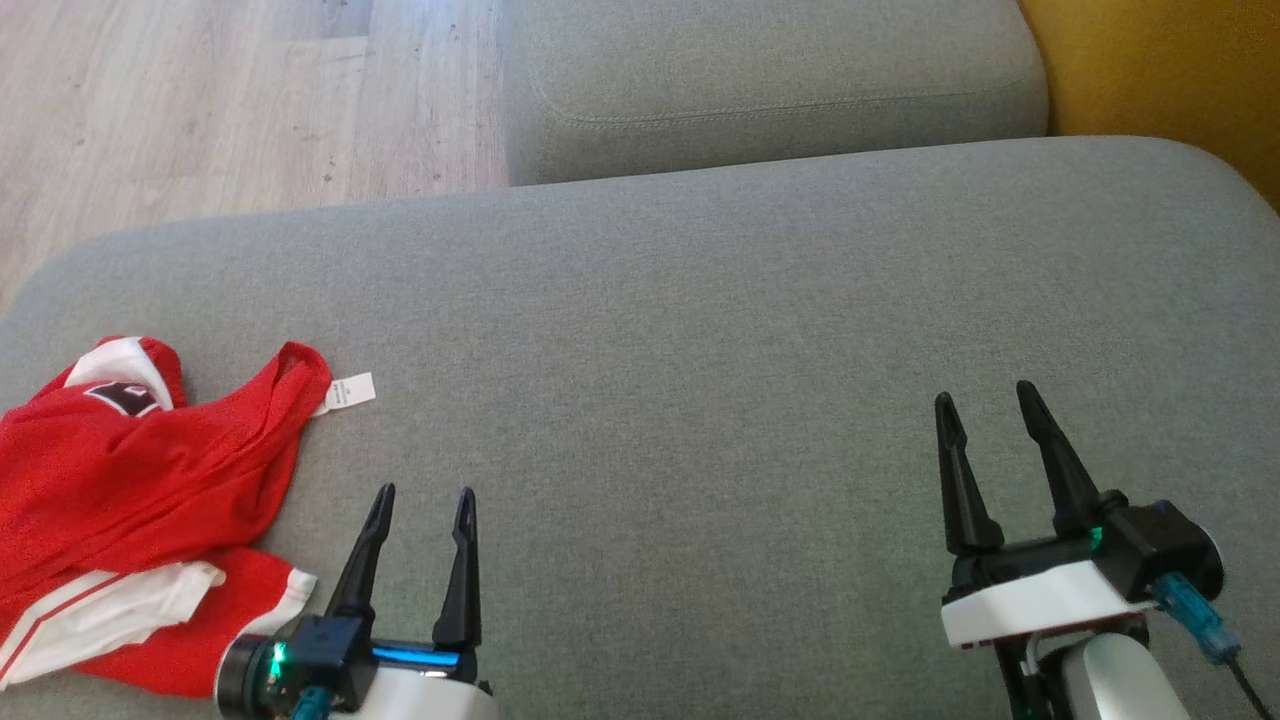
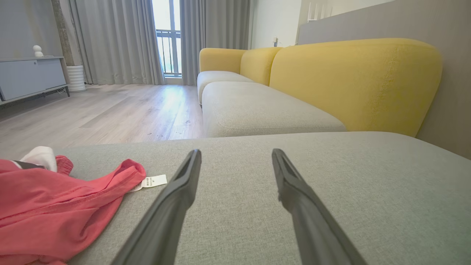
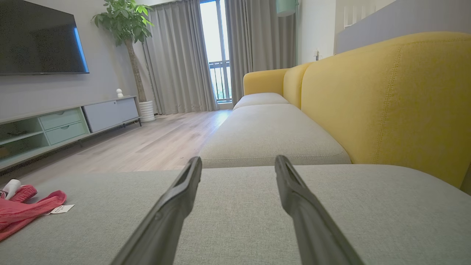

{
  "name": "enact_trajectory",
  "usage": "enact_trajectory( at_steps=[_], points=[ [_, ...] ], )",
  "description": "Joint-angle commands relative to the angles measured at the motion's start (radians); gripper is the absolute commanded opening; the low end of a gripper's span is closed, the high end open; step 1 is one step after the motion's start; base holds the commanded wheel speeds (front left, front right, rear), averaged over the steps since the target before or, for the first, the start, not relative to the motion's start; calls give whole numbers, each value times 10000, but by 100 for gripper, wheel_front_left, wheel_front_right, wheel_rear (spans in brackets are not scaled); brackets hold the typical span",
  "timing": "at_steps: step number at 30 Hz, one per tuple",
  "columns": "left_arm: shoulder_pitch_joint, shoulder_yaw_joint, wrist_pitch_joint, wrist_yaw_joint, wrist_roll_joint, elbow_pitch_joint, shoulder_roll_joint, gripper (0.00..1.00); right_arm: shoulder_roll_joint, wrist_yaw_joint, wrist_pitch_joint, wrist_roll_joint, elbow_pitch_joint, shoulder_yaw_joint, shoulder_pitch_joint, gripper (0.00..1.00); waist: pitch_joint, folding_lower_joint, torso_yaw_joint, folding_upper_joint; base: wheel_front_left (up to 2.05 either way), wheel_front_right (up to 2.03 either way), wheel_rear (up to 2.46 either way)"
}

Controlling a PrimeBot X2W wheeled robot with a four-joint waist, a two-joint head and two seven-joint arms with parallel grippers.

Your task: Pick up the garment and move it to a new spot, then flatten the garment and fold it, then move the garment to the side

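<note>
A crumpled red garment (image 1: 130,480) with white trim lies at the left edge of the grey sofa cushion (image 1: 700,330), a white label (image 1: 350,392) sticking out at its right. My left gripper (image 1: 425,495) stands open just right of the garment, apart from it, with nothing between its fingers. In the left wrist view the garment (image 2: 55,206) fills the lower left beside the left gripper (image 2: 235,152). My right gripper (image 1: 990,400) is open over the cushion's right part, far from the garment. The right wrist view has the garment (image 3: 22,209) at far left and the right gripper (image 3: 237,160) empty.
A second grey cushion (image 1: 770,90) lies beyond the one in front. The yellow backrest (image 1: 1160,70) runs along the right. Wooden floor (image 1: 200,110) is at the upper left. A TV cabinet (image 3: 66,121) and a potted plant (image 3: 125,22) stand across the room.
</note>
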Motion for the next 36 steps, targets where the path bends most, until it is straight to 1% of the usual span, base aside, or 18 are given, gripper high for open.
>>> enact_trajectory(
  at_steps=[1, 11, 17, 24, 35, 36],
  points=[
    [-255, 254, -109, -24, 95, -251, -43, 100, -91, 77, -111, 57, -269, 269, -200, 100, -5, 0, 0, 0, 0, 0, 0],
    [-317, 249, -109, 11, -248, -202, -49, 100, -91, 77, -111, 183, -186, 318, -230, 100, 31, 0, 46, 0, 0, 0, 0],
    [-343, 281, -109, 27, -417, -174, -50, 100, -91, 77, -111, 284, -117, 390, -202, 100, -15, 0, 316, 0, 0, 0, 0],
    [-252, 606, -109, 65, -384, -191, -50, 100, -91, 77, -111, 438, -98, 725, -111, 100, -116, 0, 992, 0, 0, 0, 0],
    [-32, 1022, -109, 17, -300, -139, -50, 100, -91, 77, -111, 623, -36, 1164, 95, 100, -392, 0, 2567, 0, 0, 0, 0],
    [-32, 1022, -109, 17, -300, -139, -50, 100, -91, 77, -111, 623, -36, 1164, 95, 100, -392, 0, 2567, 0, 0, 0, 0]
  ],
)
